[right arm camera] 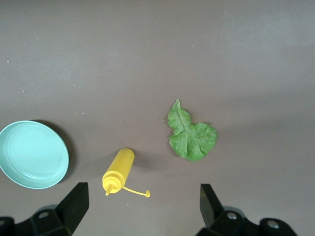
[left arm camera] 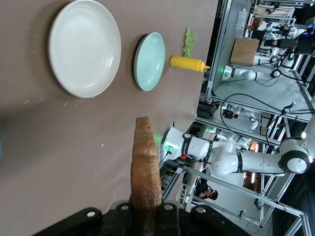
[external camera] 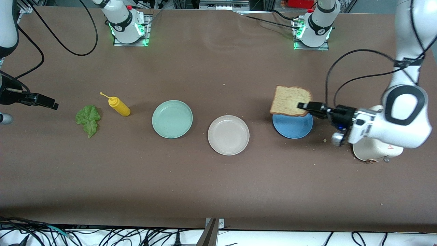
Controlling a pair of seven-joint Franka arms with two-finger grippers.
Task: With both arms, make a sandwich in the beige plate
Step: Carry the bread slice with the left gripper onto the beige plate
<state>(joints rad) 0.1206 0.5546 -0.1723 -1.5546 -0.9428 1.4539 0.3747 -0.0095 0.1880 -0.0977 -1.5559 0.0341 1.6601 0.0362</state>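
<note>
At the right arm's end of the counter (external camera: 218,191) my right gripper (external camera: 51,104) hangs in the air with its fingers (right arm camera: 74,201) spread wide and nothing between them; most of that arm is cut off at the frame edge. Next along are the lettuce leaf (external camera: 88,119), flat on the bare counter, and the yellow squeeze bottle (external camera: 118,105) standing upright just beside it, its cap string trailing. Then the plates run in a row, apart from one another: the mint-green plate (external camera: 172,119), the beige plate (external camera: 228,135) slightly nearer the front camera, and the blue plate (external camera: 293,125). All three hold nothing. My left gripper (external camera: 305,106) is over the blue plate, fingers clamped on the edge of a bread slice (external camera: 289,100), which hides part of that plate. The left arm reaches in high from its end of the counter, forearm about level
</note>
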